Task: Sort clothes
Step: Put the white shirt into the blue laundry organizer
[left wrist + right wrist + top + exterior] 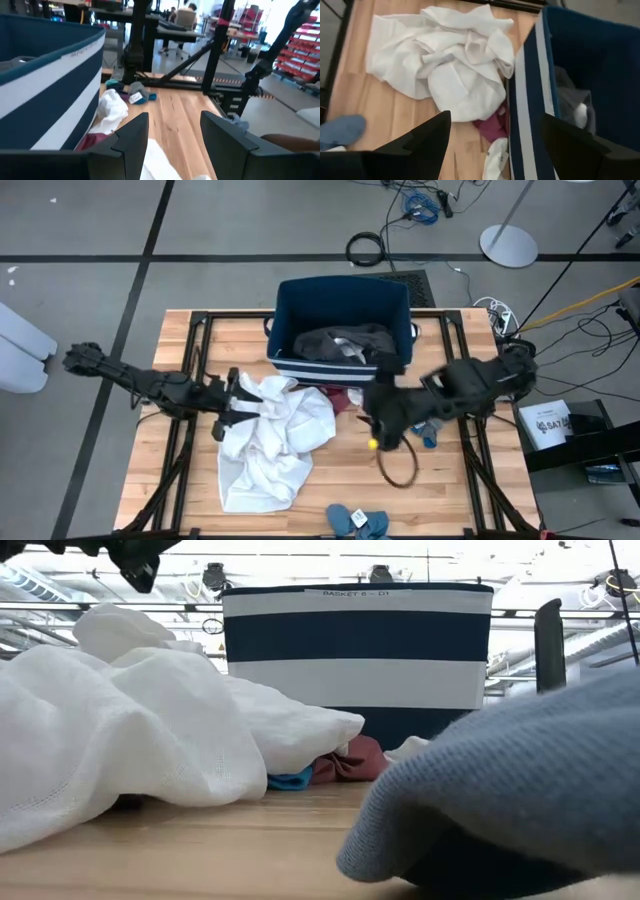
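- Large white garment [272, 435]: crumpled on the left-centre of the wooden table [450, 500], long axis running from beside the bin's near-left corner toward the near-left edge; its upper folds lie just beneath the left gripper.
- Left gripper [235, 405]: at the garment's far-left edge, pointing right across the table; jaws parted with nothing between the fingers [131, 137], as the left wrist view shows.
- Right gripper [380, 415]: above the table just near of the bin's front right, pointing left; jaws spread wide and empty, with the white garment and maroon piece lying below and beyond them in the right wrist view.
- Maroon piece [491, 126]: bunched against the bin's near wall, between the white garment and the bin.
- Dark grey garment [340, 343]: heaped inside the navy striped bin [290, 298], at the table's far centre.
- Small white item [494, 156]: on the table beside the maroon piece, possibly a sock; too crumpled to tell.
- Blue socks [360, 522]: at the near edge, well apart from both grippers.
- Teal scrap [290, 780]: peeks from under the white garment's edge in the low view.
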Robot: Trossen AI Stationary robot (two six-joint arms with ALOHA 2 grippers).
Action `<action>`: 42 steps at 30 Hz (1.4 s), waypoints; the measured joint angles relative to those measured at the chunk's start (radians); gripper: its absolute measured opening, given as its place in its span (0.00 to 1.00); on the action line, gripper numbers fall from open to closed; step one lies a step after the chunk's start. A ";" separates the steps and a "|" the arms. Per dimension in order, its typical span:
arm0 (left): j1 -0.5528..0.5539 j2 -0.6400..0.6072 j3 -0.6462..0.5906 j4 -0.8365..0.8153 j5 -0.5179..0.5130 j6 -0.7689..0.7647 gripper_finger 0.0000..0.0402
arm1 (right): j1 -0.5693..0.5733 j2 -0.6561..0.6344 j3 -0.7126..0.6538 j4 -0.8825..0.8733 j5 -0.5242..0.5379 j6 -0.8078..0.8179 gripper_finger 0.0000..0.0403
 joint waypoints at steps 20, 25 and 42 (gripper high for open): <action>0.000 -0.004 -0.141 0.167 0.000 -0.069 0.47 | -0.028 -0.507 -1.491 1.640 -0.232 0.074 0.72; 0.000 0.004 -0.147 0.171 0.030 -0.089 0.47 | -0.055 -0.416 -1.516 1.785 -0.239 0.032 0.72; -0.001 0.212 -0.146 0.224 0.144 0.007 0.47 | -0.061 -0.137 -1.409 1.942 -0.230 -0.266 0.71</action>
